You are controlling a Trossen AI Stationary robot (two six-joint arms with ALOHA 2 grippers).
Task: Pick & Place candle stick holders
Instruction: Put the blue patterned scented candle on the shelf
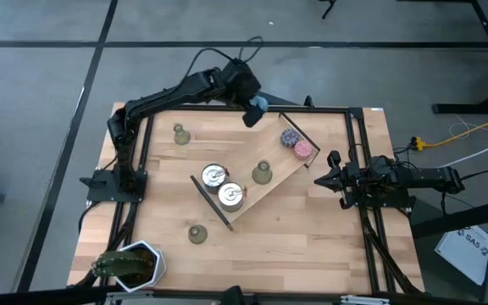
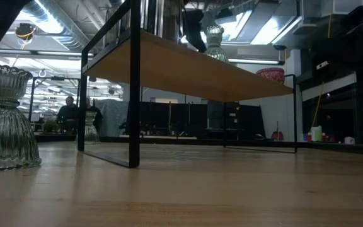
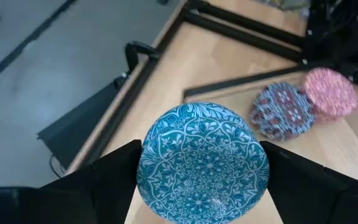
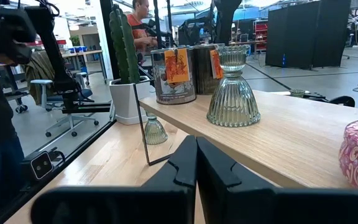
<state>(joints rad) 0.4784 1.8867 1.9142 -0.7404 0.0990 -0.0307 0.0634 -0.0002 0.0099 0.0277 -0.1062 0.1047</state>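
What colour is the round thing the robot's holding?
Blue with a white flowery pattern: the puck, clearest in the left wrist view.

From my feed: two silver tins (image 1: 222, 185) sit side by side on the raised wooden shelf (image 1: 274, 174), purple puck (image 1: 289, 136) touching the pink puck (image 1: 302, 151) at its far end. Potted cactus (image 1: 128, 264) at the table's (image 1: 312, 254) near-left corner.

Blue puck (image 3: 202, 163) cut off below; candle stick holder (image 2: 4, 117) seemingly cropped left.

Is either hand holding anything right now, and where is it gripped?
The left hand holds the blue puck by opposite sides of its rim. The right hand is shut on nothing.
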